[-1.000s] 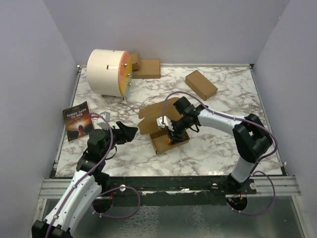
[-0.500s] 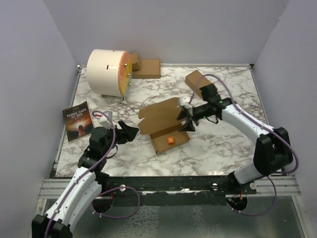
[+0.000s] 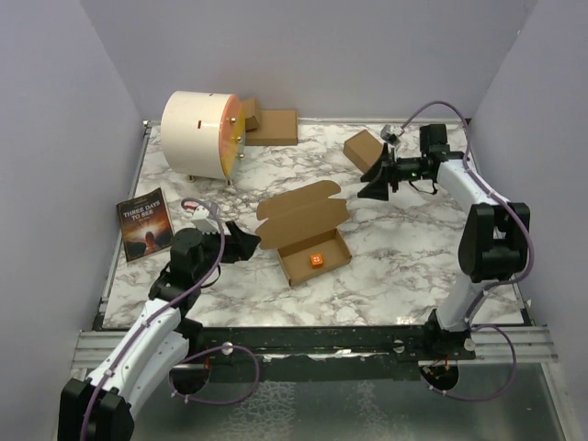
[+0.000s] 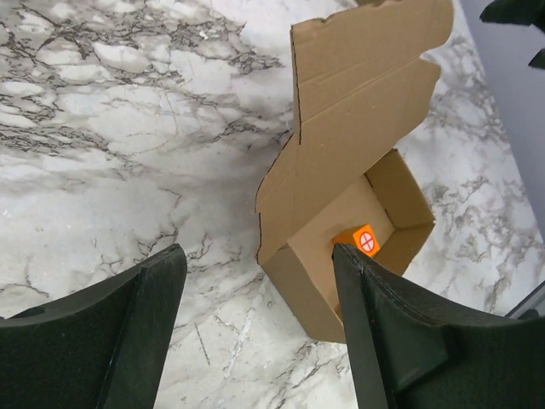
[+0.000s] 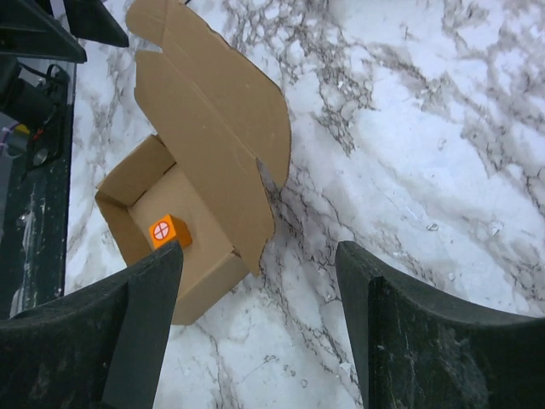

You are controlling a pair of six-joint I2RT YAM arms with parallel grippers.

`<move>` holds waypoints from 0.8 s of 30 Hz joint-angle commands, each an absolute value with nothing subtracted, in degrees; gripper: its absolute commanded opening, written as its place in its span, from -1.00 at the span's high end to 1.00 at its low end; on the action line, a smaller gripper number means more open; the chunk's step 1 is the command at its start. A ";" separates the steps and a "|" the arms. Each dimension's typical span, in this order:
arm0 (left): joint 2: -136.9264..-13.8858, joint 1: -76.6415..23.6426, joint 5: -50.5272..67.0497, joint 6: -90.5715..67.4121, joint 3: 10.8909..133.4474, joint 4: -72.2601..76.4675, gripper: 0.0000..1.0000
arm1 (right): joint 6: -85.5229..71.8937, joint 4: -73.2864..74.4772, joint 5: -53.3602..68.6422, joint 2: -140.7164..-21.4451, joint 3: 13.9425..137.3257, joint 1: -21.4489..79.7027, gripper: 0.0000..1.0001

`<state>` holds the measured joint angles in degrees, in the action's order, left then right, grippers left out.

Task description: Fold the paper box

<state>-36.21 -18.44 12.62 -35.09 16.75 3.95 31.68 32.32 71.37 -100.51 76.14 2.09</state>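
Just to the right of the paper box's raised lid, close to it: right hand (image 3: 366,182), fingers spread, empty. Beside it, left hand (image 3: 246,243), also spread. Box at centre of worktop (image 3: 413,262), lid up, orange cube (image 3: 316,260) inside; folding seemingly unfinished.

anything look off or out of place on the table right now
Nothing looks spilled or torn. The paper box sits mid-table only half folded, its lid flap open and leaning back, and a small orange cube lies loose inside its tray, near the middle.

The paper box (image 4: 366,102) is matt brown cardboard (table (image 4: 111,128) smooth, marble-patterned).
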 commanded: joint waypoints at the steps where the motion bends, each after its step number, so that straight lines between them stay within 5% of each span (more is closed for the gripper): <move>1: -41.76 -18.12 16.95 -29.62 22.05 2.57 -0.44 | 37.27 46.33 70.94 -106.40 84.40 2.90 -0.46; 24: -69.01 -13.12 37.73 -22.51 33.64 8.50 0.19 | 41.54 57.66 63.91 -117.12 96.36 9.99 -0.30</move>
<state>-66.00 -13.98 30.37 -22.94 31.48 3.84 40.82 55.99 65.12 -115.79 94.00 9.39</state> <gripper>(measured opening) 0.431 0.671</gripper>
